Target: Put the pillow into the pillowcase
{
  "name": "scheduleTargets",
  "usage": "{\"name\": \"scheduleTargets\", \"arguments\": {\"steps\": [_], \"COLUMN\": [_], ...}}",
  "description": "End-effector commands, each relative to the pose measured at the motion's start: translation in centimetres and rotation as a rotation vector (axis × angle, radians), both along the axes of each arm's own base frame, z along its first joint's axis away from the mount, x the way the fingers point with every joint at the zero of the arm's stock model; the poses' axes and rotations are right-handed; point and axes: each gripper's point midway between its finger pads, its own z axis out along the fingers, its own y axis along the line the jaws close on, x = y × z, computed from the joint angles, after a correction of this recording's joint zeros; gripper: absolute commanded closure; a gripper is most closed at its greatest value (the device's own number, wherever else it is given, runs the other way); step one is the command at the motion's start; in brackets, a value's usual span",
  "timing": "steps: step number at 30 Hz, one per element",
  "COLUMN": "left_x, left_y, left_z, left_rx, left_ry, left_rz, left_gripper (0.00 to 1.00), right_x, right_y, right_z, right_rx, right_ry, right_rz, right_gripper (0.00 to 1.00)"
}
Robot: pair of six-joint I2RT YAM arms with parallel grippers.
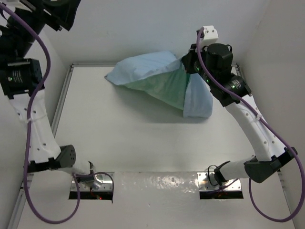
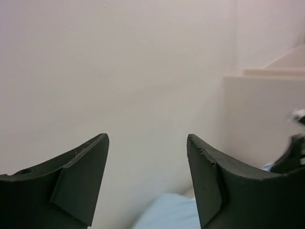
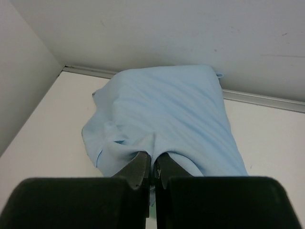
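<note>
So the right gripper [image 3: 152,167] has its two fingers pressed together on a bunched fold of the pillowcase [image 3: 162,114]. You can see the wrinkles in the light blue cloth all running into the fingertips [image 3: 141,164], so it's pinching the fabric right at the near edge. From there the pillowcase stretches straight out ahead of the gripper, puffed up and rounded, with its far end right up against the back wall [image 3: 190,33] and the metal strip [image 3: 262,98] along the wall's foot. In the overhead shot the same sack hangs from the right gripper, under and to the left of the right wrist. It shows light blue on top, a sea-green patterned panel folded over in the middle, and another light blue flap hanging down on the side nearest that arm. The pillow itself isn't showing in any view, so I can't tell exactly how it lies in there. The left gripper [image 2: 147,138] is a different story: fingers spread wide with nothing between them, held up off the table and facing a plain white wall. Only a sliver of light blue cloth peeks in low, below and beyond its fingertips, well apart from them.
</note>
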Motion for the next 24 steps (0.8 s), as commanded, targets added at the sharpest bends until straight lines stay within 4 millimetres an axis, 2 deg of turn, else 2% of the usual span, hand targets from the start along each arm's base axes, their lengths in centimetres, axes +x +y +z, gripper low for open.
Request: {"name": "scheduleTargets", "arguments": {"steps": [1, 2, 3, 4, 5, 6, 8, 9, 10, 12, 13, 14, 15, 16, 17, 18, 19, 21, 23, 24], "left_x": [9.6, 9.9, 9.9, 7.9, 7.2, 6.7, 6.9, 6.3, 7.2, 7.7, 8.1, 9.4, 9.9, 11.3, 12.0, 13.3, 14.5, 16.4, 17.8, 18.8], "left_y": [6.2, 5.6, 4.6, 2.5, 2.5, 3.1, 4.7, 5.2, 6.6, 6.5, 6.5, 6.6, 6.4, 6.3, 6.1, 6.0, 5.8, 5.5, 4.8, 4.3], "left_z": [-16.5, -19.8, -25.2, -29.6, -34.6, -37.3, -41.0, -44.8, -45.7, -49.2, -50.4, -51.9, -52.6, -51.8, -52.1, -53.3, -52.6, -53.5, -53.2, -53.9], "left_rx": [0.333, 0.487, 0.583, 0.663, 0.805, 0.872, 0.978, 1.017, 1.067, 1.102, 1.047, 1.001, 0.907, 0.858, 0.81, 0.745, 0.634, 0.533, 0.437, 0.403], "left_ry": [0.374, 0.384, 0.476, 0.579, 0.61, 0.651, 0.685, 0.751, 0.745, 0.739, 0.777, 0.803, 0.871, 0.874, 0.899, 0.929, 0.96, 0.98, 0.983, 0.97], "left_rz": [0.367, 0.313, 0.215, 0.084, 0.015, 0.012, 0.06, 0.05, 0.12, 0.12, 0.142, 0.164, 0.184, 0.203, 0.197, 0.181, 0.205, 0.203, 0.186, 0.158], "left_gripper": [0.35, 0.36, 0.37, 0.38, 0.39, 0.38, 0.36, 0.35, 0.34, 0.3, 0.24, 0.23, 0.23, 0.22, 0.21, 0.21, 0.21, 0.21, 0.21, 0.2], "right_x": [-0.1, 0.0, 0.3, 0.4, 0.5, 0.7, 0.7, 0.5, 0.4, 0.3, 0.2, 0.1, 0.0, -0.1, -0.2, -0.2, -0.3, -0.4, -0.6, -0.6], "right_y": [-1.4, -1.5, -1.5, -1.7, -1.7, -1.6, -1.3, -1.1, -0.9, -0.6, -0.7, -0.8, -0.9, -1.0, -1.0, -1.2, -1.4, -1.8, -2.2, -2.4], "right_z": [4.2, 4.5, 4.3, 4.3, 4.3, 4.1, 4.5, 4.5, 4.6, 4.6, 4.6, 4.5, 4.3, 4.2, 4.1, 3.9, 3.5, 3.2, 2.4, 1.8], "right_rx": [0.014, 0.013, 0.004, -0.008, -0.014, -0.02, -0.009, -0.002, 0.01, 0.019, 0.017, 0.011, 0.007, 0.005, 0.002, -0.002, -0.013, -0.027, -0.048, -0.058], "right_ry": [-0.127, -0.132, -0.13, -0.132, -0.134, -0.128, -0.131, -0.126, -0.124, -0.118, -0.118, -0.117, -0.113, -0.116, -0.117, -0.116, -0.109, -0.105, -0.093, -0.082], "right_rz": [-0.067, -0.075, -0.081, -0.09, -0.092, -0.09, -0.074, -0.063, -0.056, -0.039, -0.04, -0.042, -0.041, -0.042, -0.045, -0.049, -0.054, -0.069, -0.078, -0.089], "right_gripper": [1.0, 1.0, 1.0, 1.0, 1.0, 1.0, 1.0, 1.0, 1.0, 1.0, 1.0, 1.0, 1.0, 1.0, 1.0, 1.0, 1.0, 1.0, 1.0, 1.0]}}
